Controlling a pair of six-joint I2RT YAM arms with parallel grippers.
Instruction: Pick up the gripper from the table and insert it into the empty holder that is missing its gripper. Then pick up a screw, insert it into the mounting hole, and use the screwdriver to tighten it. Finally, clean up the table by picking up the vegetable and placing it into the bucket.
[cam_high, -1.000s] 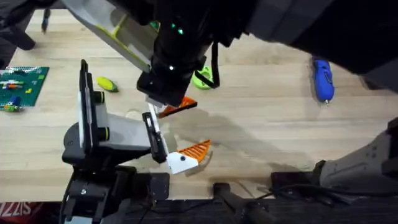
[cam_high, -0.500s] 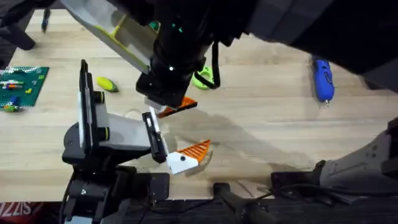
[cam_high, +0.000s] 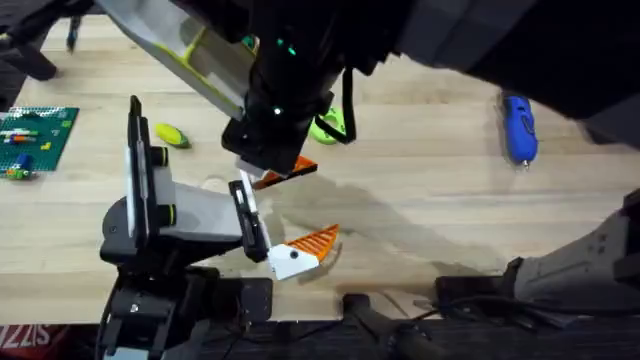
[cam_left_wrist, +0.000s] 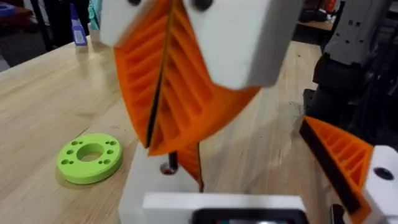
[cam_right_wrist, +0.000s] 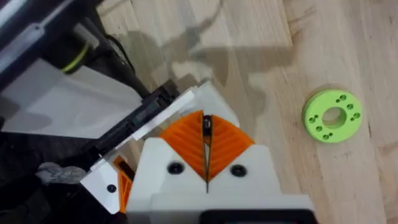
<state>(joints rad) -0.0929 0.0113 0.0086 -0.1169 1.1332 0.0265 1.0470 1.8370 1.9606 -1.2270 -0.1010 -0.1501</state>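
Judging by how things lie, the job is at its middle step. The right gripper (cam_right_wrist: 206, 130) has its orange ribbed fingers pinched together on a small dark piece that looks like a screw (cam_left_wrist: 169, 167). It hangs just above the empty holder (cam_left_wrist: 146, 186), the white finger base on the left gripper (cam_high: 285, 212). The left fingers stand wide apart, the other one carrying its orange tip. Whether the loose orange tip is already seated in the holder I cannot tell; a sliver of orange sits close behind the screw.

Driving the screw home is not yet done: the blue screwdriver (cam_high: 518, 128) lies well apart on the far right of the surface (cam_high: 430, 190).

The clean-up is also left. The vegetable (cam_high: 172, 135) lies bare on the surface at the far left, in no container, and a green disc (cam_right_wrist: 332, 116) rests near the right gripper.
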